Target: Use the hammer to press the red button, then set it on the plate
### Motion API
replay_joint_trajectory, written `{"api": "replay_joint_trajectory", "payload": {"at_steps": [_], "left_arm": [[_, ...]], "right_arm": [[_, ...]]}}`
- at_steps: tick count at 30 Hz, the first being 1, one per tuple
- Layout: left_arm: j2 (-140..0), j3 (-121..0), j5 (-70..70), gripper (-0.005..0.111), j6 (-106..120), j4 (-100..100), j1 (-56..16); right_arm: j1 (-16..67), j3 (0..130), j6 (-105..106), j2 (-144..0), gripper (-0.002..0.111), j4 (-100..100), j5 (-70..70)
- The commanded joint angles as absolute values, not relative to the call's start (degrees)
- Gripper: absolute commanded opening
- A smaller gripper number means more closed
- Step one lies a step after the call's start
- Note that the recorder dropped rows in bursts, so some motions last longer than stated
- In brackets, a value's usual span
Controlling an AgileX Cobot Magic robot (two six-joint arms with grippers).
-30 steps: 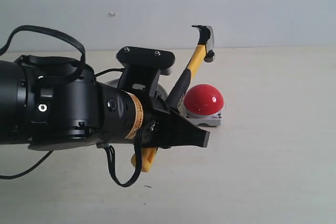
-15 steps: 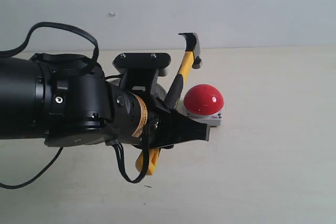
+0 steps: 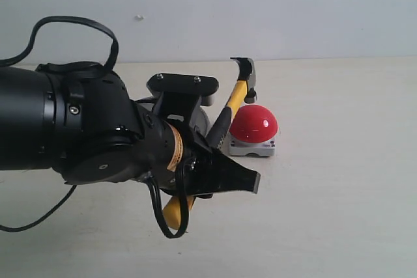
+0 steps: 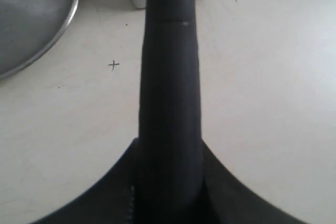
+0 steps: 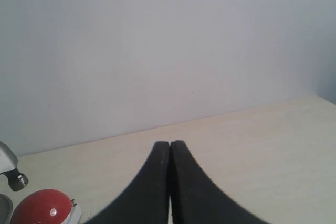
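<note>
**A:** Left side first. What is the left gripper (image 3: 247, 175) doing?

**B:** It is clamping the hammer (image 3: 236, 96) on the black part of the handle, with the jaws partly apart around the shaft. The yellow end of the handle is hanging out toward 7 o'clock.

**A:** And the plate (image 4: 31, 14)?

**B:** It is lying at 9 o'clock of the button, mostly hidden behind the wrist in the exterior view. It is carrying nothing that I can see.

**A:** What has changed over the last second?

**B:** The hammer head has been dropping. It was riding high and clear, and it is now sitting at 12 o'clock of the red button (image 3: 253, 124), just above the dome. I cannot tell whether it is touching.

**A:** What does that mean for the task?

**B:** My reading is that the press stroke is running and the button is not yet confirmed pushed. Placing the hammer on the plate is waiting.

**A:** And the right side?

**B:** The right gripper (image 5: 169, 148) is hanging over the table (image 3: 339, 180) with its jaws together, holding nothing.
</note>
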State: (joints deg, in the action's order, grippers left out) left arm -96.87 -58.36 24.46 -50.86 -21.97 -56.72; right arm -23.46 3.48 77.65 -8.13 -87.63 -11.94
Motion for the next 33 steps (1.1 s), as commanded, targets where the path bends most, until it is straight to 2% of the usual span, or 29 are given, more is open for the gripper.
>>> {"api": "replay_joint_trajectory", "payload": {"at_steps": [1, 6, 11, 25, 33], "left_arm": [[-95.8, -59.32, 21.43, 0.0, -46.08, -21.81, -58.12], [-95.8, -59.49, 20.02, 0.0, -46.08, -21.92, -58.24], [-95.8, -62.84, 26.84, 0.0, -44.77, -21.92, -58.24], [-96.31, -63.4, 26.19, 0.0, -44.46, -22.57, -57.18], [-92.65, -70.49, 30.95, 0.0, -41.94, -23.67, -57.18]], "right_arm": [[-23.77, 3.26, 77.91, -7.93, 0.0, -87.51, -12.07], [-23.77, 3.26, 77.91, -7.93, 0.0, -87.51, -12.07], [-23.77, 3.26, 77.91, -7.93, 0.0, -87.51, -12.07], [-23.77, 3.26, 77.91, -7.93, 0.0, -87.51, -12.07], [-23.77, 3.26, 77.91, -7.93, 0.0, -87.51, -12.07]]}}
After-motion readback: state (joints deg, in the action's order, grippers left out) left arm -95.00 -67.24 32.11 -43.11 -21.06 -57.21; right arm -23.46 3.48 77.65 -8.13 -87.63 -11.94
